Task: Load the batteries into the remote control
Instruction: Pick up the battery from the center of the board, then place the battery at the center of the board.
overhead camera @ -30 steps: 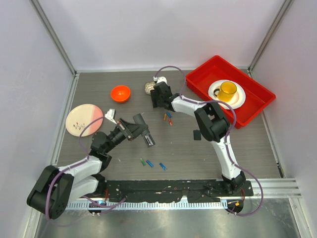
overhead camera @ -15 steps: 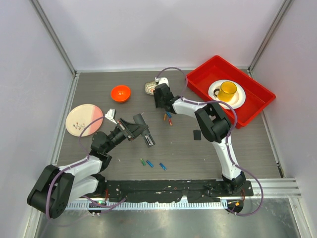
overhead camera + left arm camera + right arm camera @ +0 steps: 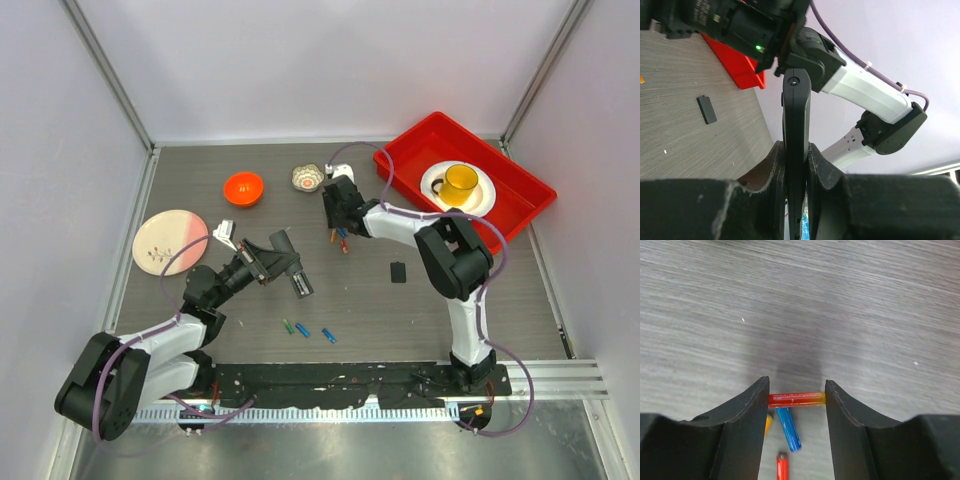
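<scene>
My left gripper (image 3: pixel 273 257) is shut on the black remote control (image 3: pixel 294 276) and holds it above the table at centre left. In the left wrist view the remote control (image 3: pixel 796 107) stands edge-on between the fingers (image 3: pixel 821 165). My right gripper (image 3: pixel 796 390) is shut end to end on a red-and-orange battery (image 3: pixel 796 399). Under it lie a blue battery (image 3: pixel 789 429), a red one (image 3: pixel 782 467) and an orange one (image 3: pixel 768 423). From above, the right gripper (image 3: pixel 339 212) hangs just behind that small cluster (image 3: pixel 339 239). Three more batteries (image 3: pixel 303 330) lie nearer the bases.
A small black cover (image 3: pixel 398 271) lies flat on the table right of centre. At the back stand an orange bowl (image 3: pixel 243 187) and a small patterned bowl (image 3: pixel 307 178). A pink plate (image 3: pixel 170 241) lies at the left. The red tray (image 3: pixel 520 215) at back right holds a yellow mug (image 3: pixel 460 183) on a white plate.
The right gripper has moved from beside the small patterned bowl toward the right and nearer, over the battery cluster, and its jaws have narrowed onto a battery. The left arm has not moved.
</scene>
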You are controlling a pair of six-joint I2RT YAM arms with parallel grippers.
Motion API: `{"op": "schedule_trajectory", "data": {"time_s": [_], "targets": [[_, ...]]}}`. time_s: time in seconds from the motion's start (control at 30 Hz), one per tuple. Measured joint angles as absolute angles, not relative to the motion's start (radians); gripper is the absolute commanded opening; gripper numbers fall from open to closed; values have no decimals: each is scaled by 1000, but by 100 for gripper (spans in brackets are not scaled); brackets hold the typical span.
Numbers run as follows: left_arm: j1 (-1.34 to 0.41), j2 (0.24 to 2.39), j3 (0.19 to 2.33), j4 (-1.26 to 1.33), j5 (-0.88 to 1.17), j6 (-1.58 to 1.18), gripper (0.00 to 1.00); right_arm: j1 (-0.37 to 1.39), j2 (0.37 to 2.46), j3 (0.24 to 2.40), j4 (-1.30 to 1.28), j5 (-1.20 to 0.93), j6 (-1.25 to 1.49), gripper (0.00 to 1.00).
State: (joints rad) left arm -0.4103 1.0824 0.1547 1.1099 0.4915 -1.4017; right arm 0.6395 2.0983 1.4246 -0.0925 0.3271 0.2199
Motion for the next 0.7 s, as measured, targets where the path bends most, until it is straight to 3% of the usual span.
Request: {"op": "schedule_trajectory", "data": {"time_s": [0.27,0.7], "targets": [[-410,1083,155,1111,498,-1401,0,640,1863,1233,-97,345,257,33],[-410,1145,155,1165,518,-1407,0,644,1677,952,-91,256,276,31]]}}
